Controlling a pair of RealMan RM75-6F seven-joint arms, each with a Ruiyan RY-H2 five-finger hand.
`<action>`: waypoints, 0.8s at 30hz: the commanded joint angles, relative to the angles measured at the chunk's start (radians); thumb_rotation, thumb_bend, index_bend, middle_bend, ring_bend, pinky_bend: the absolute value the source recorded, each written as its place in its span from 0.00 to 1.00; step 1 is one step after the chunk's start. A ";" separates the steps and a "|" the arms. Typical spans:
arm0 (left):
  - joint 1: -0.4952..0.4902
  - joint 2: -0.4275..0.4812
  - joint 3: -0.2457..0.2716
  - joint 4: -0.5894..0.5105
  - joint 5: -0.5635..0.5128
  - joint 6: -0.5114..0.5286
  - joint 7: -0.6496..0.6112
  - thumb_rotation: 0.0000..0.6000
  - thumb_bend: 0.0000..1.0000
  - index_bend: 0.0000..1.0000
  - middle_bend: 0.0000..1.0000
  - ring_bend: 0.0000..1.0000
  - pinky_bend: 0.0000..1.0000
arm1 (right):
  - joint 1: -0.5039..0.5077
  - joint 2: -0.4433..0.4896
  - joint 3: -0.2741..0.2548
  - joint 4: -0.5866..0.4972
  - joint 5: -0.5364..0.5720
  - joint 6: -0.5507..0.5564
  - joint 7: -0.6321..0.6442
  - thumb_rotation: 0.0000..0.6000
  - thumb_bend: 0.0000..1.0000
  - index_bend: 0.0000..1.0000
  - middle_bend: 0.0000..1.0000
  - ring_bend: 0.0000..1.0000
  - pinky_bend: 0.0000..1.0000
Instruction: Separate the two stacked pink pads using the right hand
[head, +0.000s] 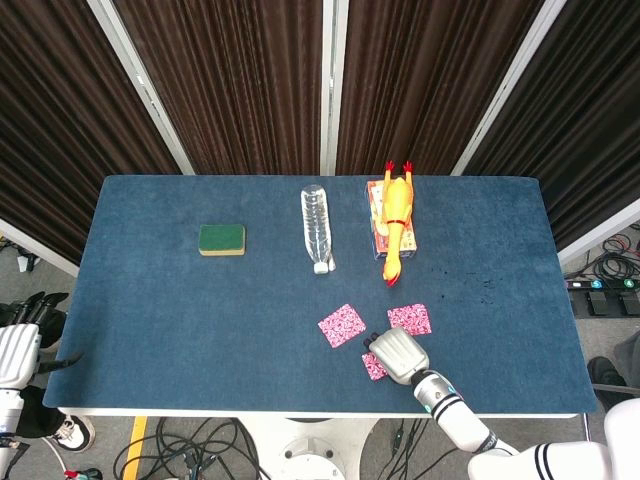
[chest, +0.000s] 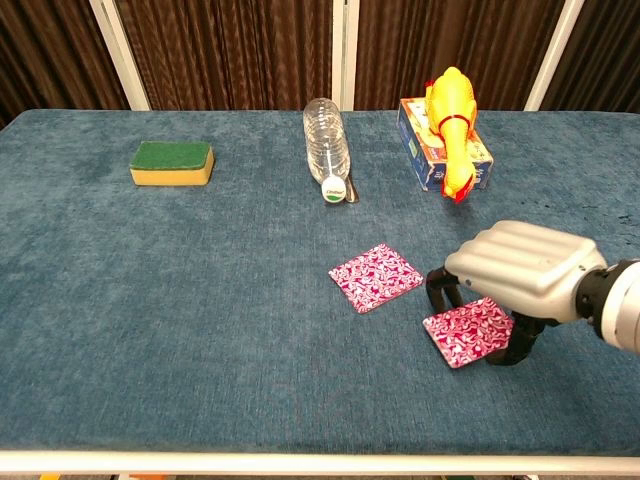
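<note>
My right hand (head: 400, 352) (chest: 520, 265) hovers near the table's front right and pinches a pink patterned pad (head: 374, 368) (chest: 467, 332) between its dark fingertips, held tilted just above the cloth. In the head view a second pink pad (head: 409, 318) lies flat behind the hand; the chest view hides it behind the hand. A third pink pad (head: 342, 325) (chest: 375, 277) lies by itself to the left, apart from both. My left hand (head: 17, 346) hangs off the table's left front corner, holding nothing, fingers apart.
A clear plastic bottle (head: 316, 228) (chest: 327, 150) lies mid-table at the back. A yellow rubber chicken (head: 397, 220) (chest: 453, 125) rests on a box (chest: 423, 152) to its right. A green and yellow sponge (head: 221, 239) (chest: 172, 162) sits back left.
</note>
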 joint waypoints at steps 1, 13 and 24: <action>0.000 0.000 -0.001 0.001 -0.001 0.000 -0.002 1.00 0.03 0.16 0.15 0.08 0.18 | 0.004 -0.015 0.004 0.013 0.009 -0.008 -0.003 1.00 0.09 0.47 0.44 0.84 0.94; 0.002 0.001 -0.003 0.007 -0.001 0.004 -0.011 1.00 0.03 0.16 0.15 0.08 0.18 | 0.014 -0.001 0.007 0.003 0.008 -0.033 0.022 1.00 0.01 0.31 0.35 0.83 0.94; 0.001 0.001 -0.002 0.003 -0.001 0.001 -0.003 1.00 0.03 0.16 0.15 0.08 0.18 | 0.004 0.057 0.011 -0.051 -0.040 -0.002 0.064 1.00 0.00 0.23 0.29 0.83 0.93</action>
